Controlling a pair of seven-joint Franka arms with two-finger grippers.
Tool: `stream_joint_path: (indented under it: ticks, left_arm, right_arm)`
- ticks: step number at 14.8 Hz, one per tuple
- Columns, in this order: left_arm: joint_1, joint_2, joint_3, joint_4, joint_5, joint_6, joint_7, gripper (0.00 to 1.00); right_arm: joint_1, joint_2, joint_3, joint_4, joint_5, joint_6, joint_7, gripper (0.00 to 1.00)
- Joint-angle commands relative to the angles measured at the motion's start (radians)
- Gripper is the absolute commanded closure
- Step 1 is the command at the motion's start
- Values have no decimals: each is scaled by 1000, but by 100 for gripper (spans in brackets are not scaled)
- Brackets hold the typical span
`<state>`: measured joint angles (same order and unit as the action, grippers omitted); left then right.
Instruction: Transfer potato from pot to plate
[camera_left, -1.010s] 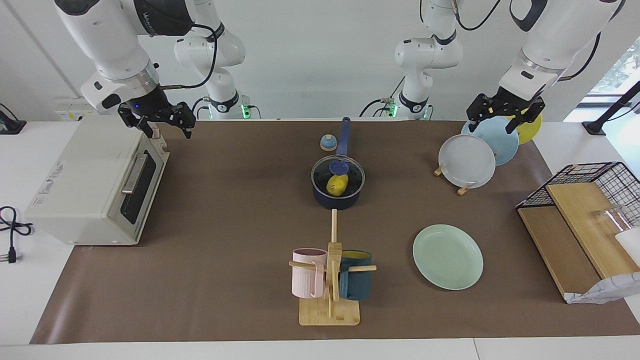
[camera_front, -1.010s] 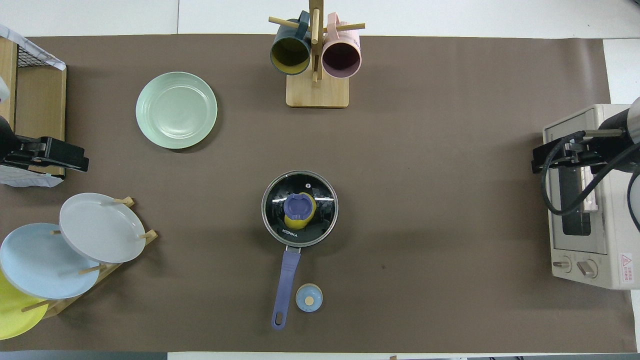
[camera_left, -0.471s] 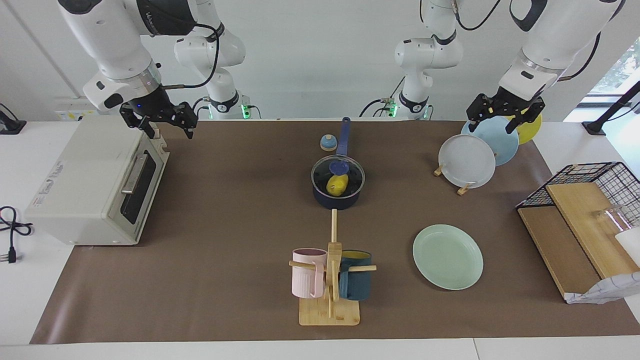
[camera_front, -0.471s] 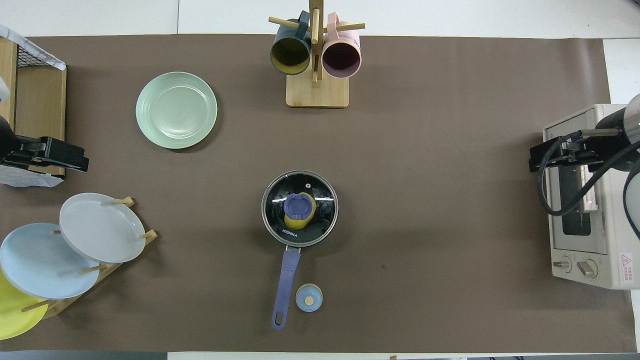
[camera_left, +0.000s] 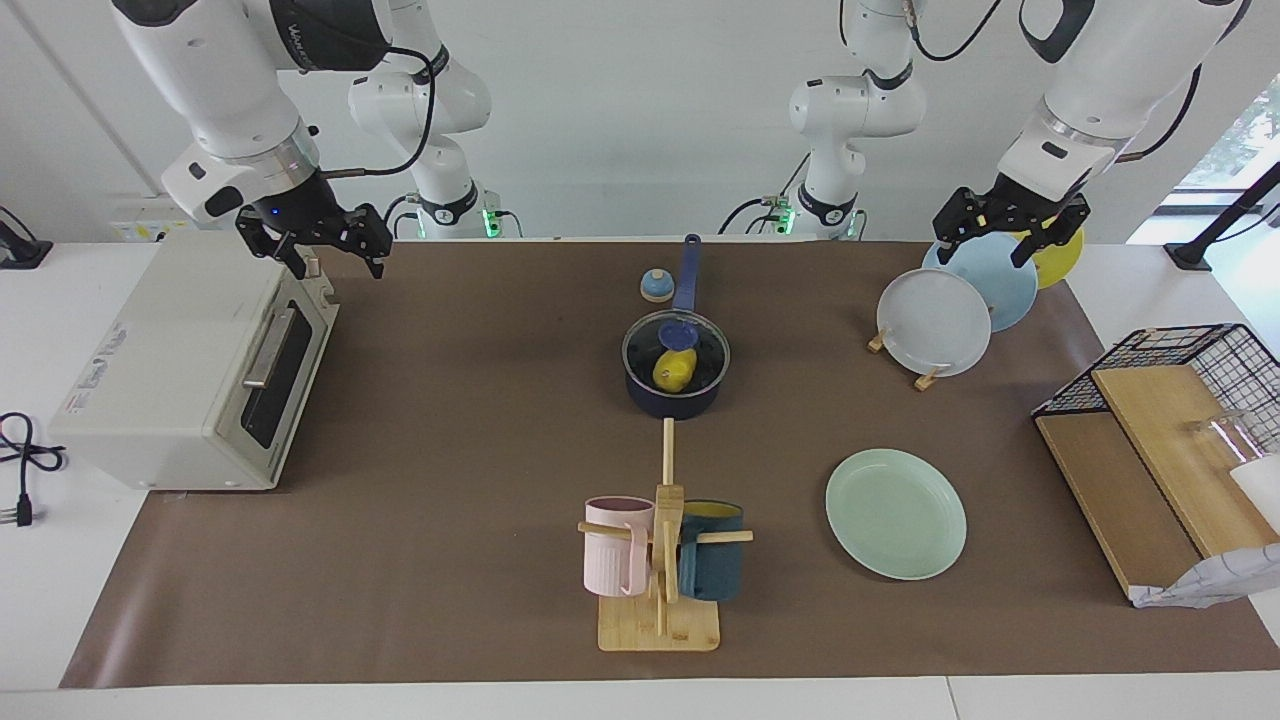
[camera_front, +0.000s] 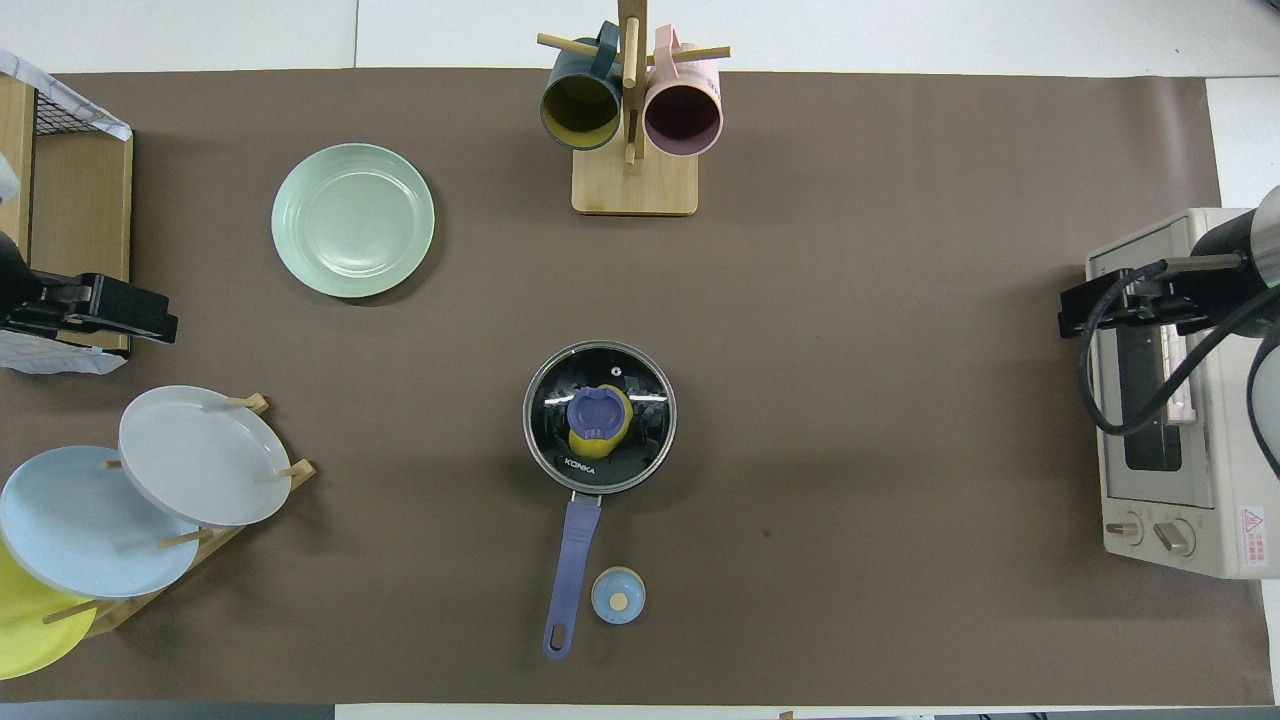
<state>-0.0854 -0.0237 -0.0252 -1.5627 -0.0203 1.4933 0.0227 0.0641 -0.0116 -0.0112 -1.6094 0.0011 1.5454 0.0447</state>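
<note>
Your potato (camera_left: 675, 369) sits in the pot (camera_left: 676, 392) under a glass lid (camera_left: 676, 345), well apart from both spread, empty grippers: left (camera_left: 1011, 234) over the rack plates, right (camera_left: 322, 243) over the oven (camera_left: 190, 365). Reach straight in and you'll hit the lid, likely shoving the pot; the plate (camera_left: 896, 513) waits bare.

Bright yellow potato (camera_left: 675, 369) shows under a clear lid (camera_left: 703, 345) with a blue knob; navy pot (camera_left: 676, 398), mint-green plate (camera_left: 895, 513), brown mat (camera_left: 450, 450). Both black grippers (camera_left: 318, 246) (camera_left: 1010, 229) look plain, perhaps unpatterned.
</note>
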Motion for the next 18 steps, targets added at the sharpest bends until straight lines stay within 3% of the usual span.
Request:
stream_joint_path:
  ticks: [1,4,9,14,18]
  left_arm:
    - [6,-16,-2,-11,14,-5,3,0]
    - [6,-16,-2,-13,14,-5,3,0]
    - [6,-16,-2,-11,14,-5,3,0]
    - [6,-16,-2,-11,14,-5,3,0]
    - [6,-16,-2,-11,14,-5,3,0]
  right_arm:
    - [26,-4,19,-15,7,32,-2,0]
    - [77,34,19,12,7,29,36,0]
    - [221,188,20,206,11,-39,246,0]
    - [452,318,33,290,13,47,582,0]
    - [534,334,33,260,16,160,656,0]
